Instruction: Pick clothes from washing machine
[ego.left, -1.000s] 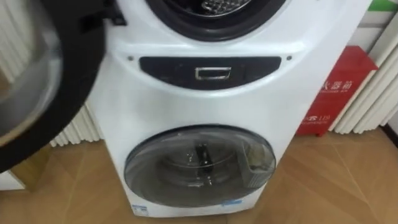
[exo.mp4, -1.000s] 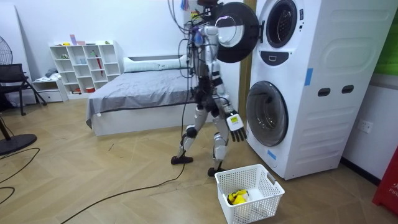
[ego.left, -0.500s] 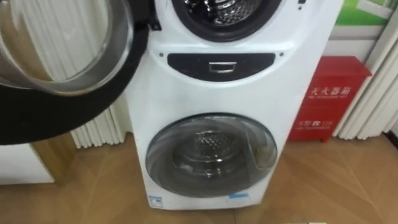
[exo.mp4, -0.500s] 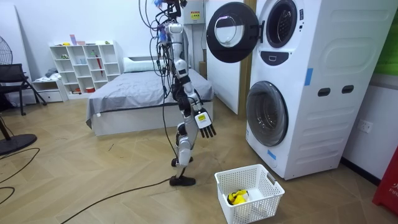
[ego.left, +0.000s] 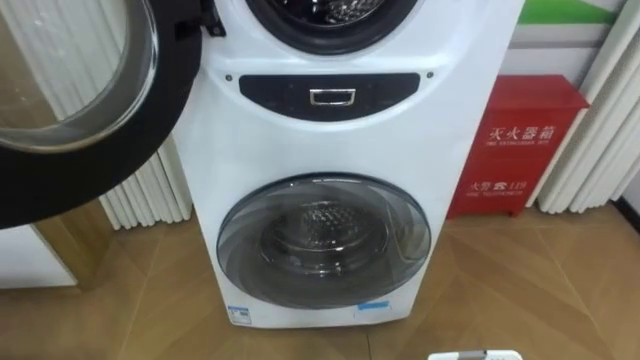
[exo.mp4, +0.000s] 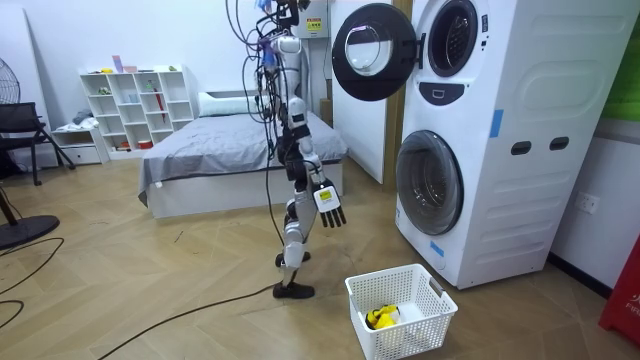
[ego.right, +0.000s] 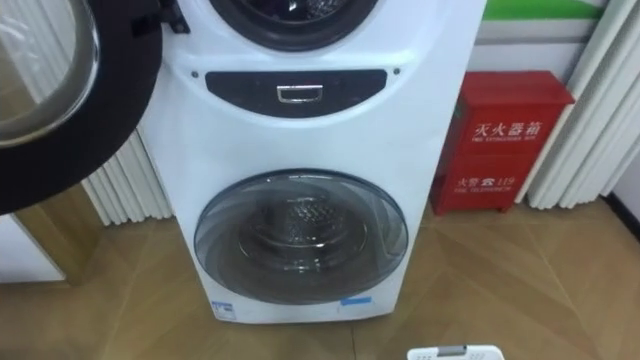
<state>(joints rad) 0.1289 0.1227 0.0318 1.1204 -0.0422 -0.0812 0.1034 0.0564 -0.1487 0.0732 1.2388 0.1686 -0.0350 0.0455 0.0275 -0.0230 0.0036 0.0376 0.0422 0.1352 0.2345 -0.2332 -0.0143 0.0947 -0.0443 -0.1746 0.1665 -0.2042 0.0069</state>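
Observation:
The stacked white washing machine (ego.left: 330, 140) stands straight ahead of me. Its upper round door (ego.left: 70, 100) hangs open to the left, and the metal drum (ego.left: 325, 8) shows in the opening. The lower door (ego.left: 323, 240) is shut. In the room view I stand upright a couple of steps from the washing machine (exo.mp4: 470, 130), facing it. My right hand (exo.mp4: 330, 208) hangs at my side with straight fingers and holds nothing. A white basket (exo.mp4: 432, 300) sits on the floor between me and the machine, with a yellow item (exo.mp4: 383, 317) inside.
A red box (ego.left: 515, 140) stands right of the machine, against white radiator ribs (ego.left: 590, 130). The basket's rim (ego.left: 475, 355) shows at the bottom edge. A bed (exo.mp4: 220, 150) and a white shelf (exo.mp4: 140, 105) lie behind me, and a cable (exo.mp4: 200, 310) crosses the wood floor.
I have stepped back from the open upper door towards the bed. The eye view has shifted with me and takes in more of the machine, floor and basket rim.

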